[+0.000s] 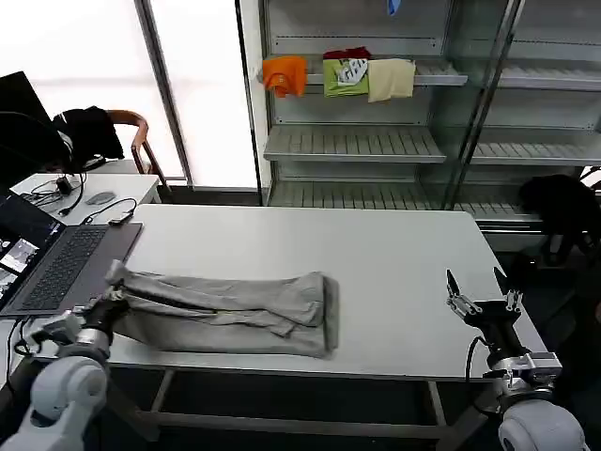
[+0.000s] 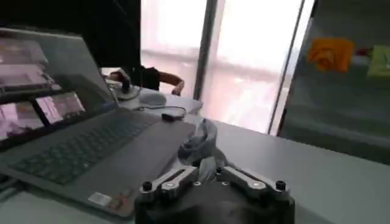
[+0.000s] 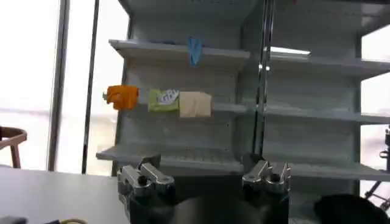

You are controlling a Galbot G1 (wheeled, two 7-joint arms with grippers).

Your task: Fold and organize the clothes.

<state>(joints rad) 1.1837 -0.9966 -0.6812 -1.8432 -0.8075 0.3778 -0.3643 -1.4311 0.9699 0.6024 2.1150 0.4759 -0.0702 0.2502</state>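
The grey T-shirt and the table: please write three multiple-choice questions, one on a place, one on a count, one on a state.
1. Where does the grey T-shirt lie?
A. on the shelf
B. on the table's left half, beside the laptop
C. on the chair

2. How many small folded garments hang on the shelf?
A. one
B. three
C. five

3. How is the right gripper?
A. open, holding nothing
B. shut on the T-shirt
C. shut on a cable

Answers:
1 B, it lies next to the laptop.
2 B, orange, green, cream.
3 A, its fingers stand apart over the table.
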